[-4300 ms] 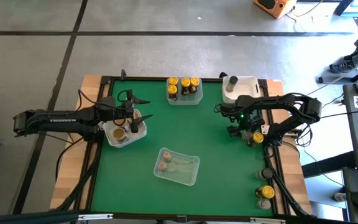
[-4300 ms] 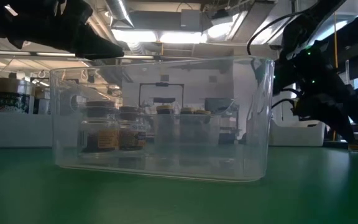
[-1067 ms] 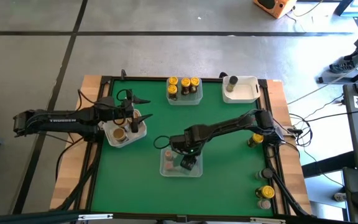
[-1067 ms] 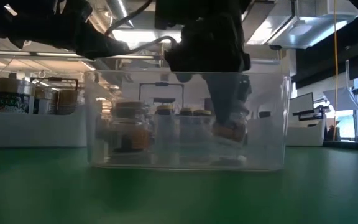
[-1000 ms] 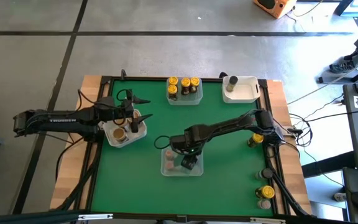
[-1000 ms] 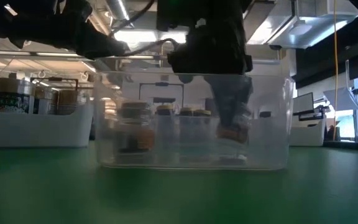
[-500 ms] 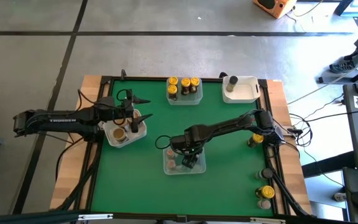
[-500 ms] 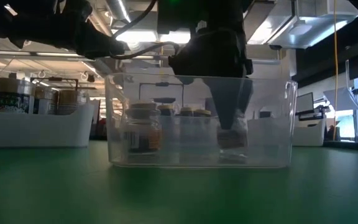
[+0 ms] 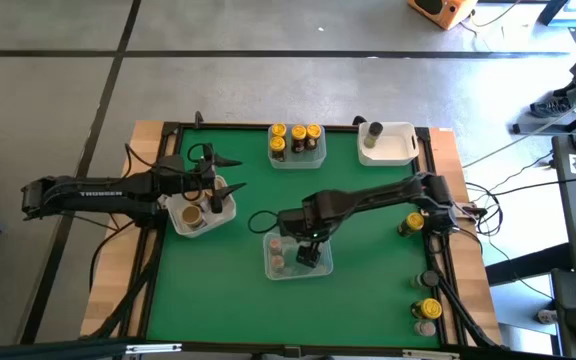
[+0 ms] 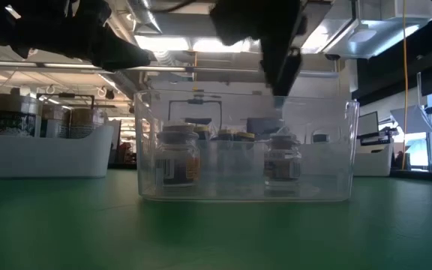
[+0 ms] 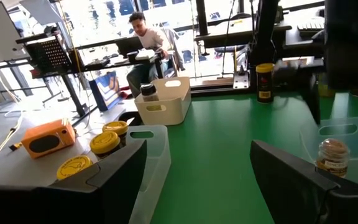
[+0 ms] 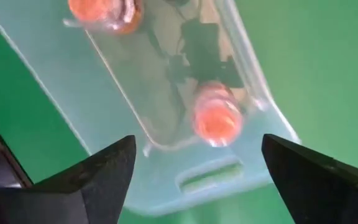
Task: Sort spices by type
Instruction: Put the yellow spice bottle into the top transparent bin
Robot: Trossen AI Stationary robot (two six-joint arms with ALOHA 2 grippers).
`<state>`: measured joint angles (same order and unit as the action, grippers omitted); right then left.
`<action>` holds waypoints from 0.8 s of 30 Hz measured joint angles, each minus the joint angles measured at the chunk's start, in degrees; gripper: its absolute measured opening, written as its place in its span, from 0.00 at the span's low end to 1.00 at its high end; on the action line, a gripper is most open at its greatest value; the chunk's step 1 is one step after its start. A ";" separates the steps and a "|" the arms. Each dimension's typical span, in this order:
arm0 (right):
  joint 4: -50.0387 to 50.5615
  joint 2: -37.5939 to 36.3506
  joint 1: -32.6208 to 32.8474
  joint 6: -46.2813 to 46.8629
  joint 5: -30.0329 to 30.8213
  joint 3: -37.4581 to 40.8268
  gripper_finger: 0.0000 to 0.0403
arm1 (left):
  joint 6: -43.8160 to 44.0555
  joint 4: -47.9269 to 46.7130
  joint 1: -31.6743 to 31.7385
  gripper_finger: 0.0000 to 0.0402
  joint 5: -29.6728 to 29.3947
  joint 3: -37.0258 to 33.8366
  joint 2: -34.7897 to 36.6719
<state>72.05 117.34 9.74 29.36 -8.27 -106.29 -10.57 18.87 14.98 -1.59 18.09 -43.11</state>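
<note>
Likely light, rigid and smooth, the spice jar (image 12: 216, 119) is best grasped around its lid; the right gripper (image 9: 309, 247) fingers are released, the left gripper (image 9: 220, 174) likewise.

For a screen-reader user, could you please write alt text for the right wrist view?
The open right gripper hangs above a clear tub on the green table, looking down on two pinkish-lidded jars inside: one between the fingers, one at the far end.
</note>
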 joint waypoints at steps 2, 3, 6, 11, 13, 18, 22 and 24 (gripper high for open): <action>3.07 -1.85 0.04 0.22 1.83 -0.21 0.86 | 0.10 -0.04 0.00 0.71 -0.01 0.00 0.00; 4.82 -2.78 0.04 0.32 3.00 -0.21 0.86 | 0.11 -0.05 0.00 0.71 -0.01 0.00 0.00; 9.68 -5.31 0.00 1.42 8.52 -0.21 0.87 | 0.11 -0.23 0.00 0.71 -0.01 0.00 0.00; 16.09 -9.21 -0.02 4.35 15.33 -0.19 0.87 | 0.13 -0.24 0.00 0.71 -0.01 0.00 0.00; 18.09 -10.97 0.00 6.27 17.58 0.39 0.87 | 0.13 -0.24 0.00 0.71 -0.01 0.00 0.00; 17.97 -19.18 -0.42 11.67 18.92 9.65 0.87 | 0.15 -0.25 0.00 0.71 0.00 0.02 0.00; 17.96 -28.19 -0.38 17.07 20.22 20.61 0.87 | 0.15 -0.26 0.00 0.71 -0.01 0.02 0.00; 17.92 -33.51 -0.64 20.20 20.29 25.67 0.87 | 0.25 -0.24 0.00 0.71 0.01 0.02 0.00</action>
<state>89.97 83.83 9.10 49.56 12.02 -80.62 -10.32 18.63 14.98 -1.58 18.11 -43.11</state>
